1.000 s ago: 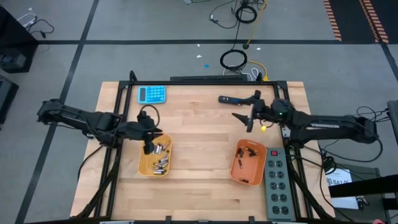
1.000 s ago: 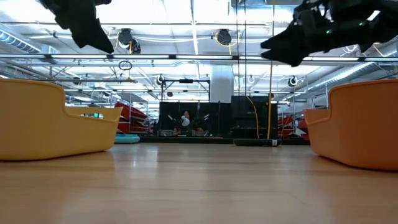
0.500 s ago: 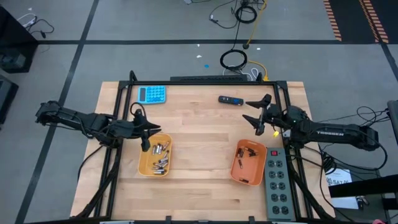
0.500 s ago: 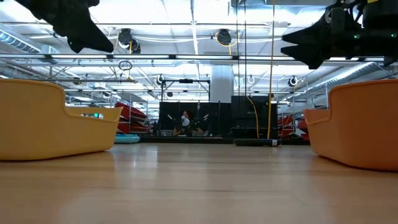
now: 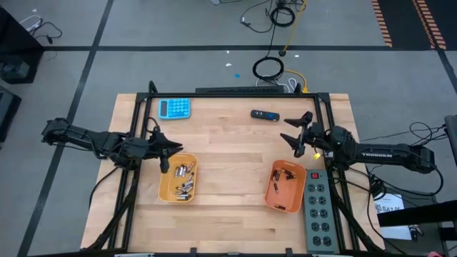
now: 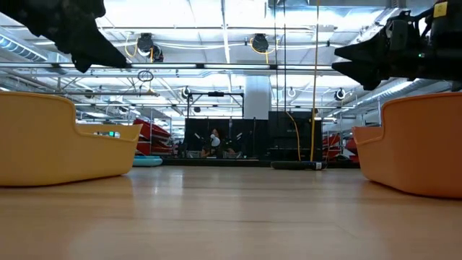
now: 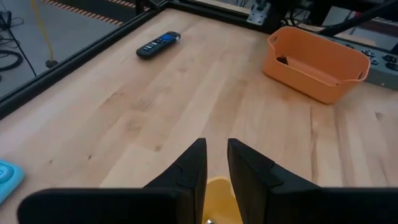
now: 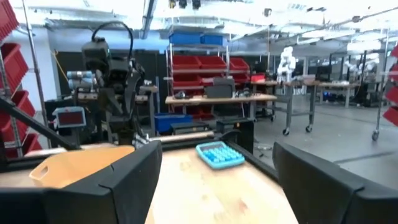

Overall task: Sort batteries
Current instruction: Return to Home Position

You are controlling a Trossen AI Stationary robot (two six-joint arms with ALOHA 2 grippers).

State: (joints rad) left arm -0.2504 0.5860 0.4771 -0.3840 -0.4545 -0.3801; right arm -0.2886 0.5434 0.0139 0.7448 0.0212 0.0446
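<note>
Silvery batteries (image 5: 184,179) lie in the yellow tray (image 5: 166,187), and small dark ones (image 5: 287,174) lie in the orange tray (image 5: 277,200). My left gripper (image 5: 168,150) hovers at the yellow tray's far left corner. In the left wrist view its fingers (image 7: 216,149) stand a narrow gap apart with nothing between them. My right gripper (image 5: 293,134) hangs wide open above the table, beyond the orange tray's far end. The right wrist view (image 8: 214,162) shows it holding nothing.
A black gadget with a blue end (image 5: 264,114) and a blue calculator (image 5: 175,107) lie near the far edge. A grey power strip (image 5: 318,207) runs along the right edge beside the orange tray. Bare wood stretches between the two trays.
My left gripper has drawn back from over the yellow tray toward the table's left edge. My right gripper has pulled away from the black gadget toward the right edge. The batteries and trays have stayed where they were.
</note>
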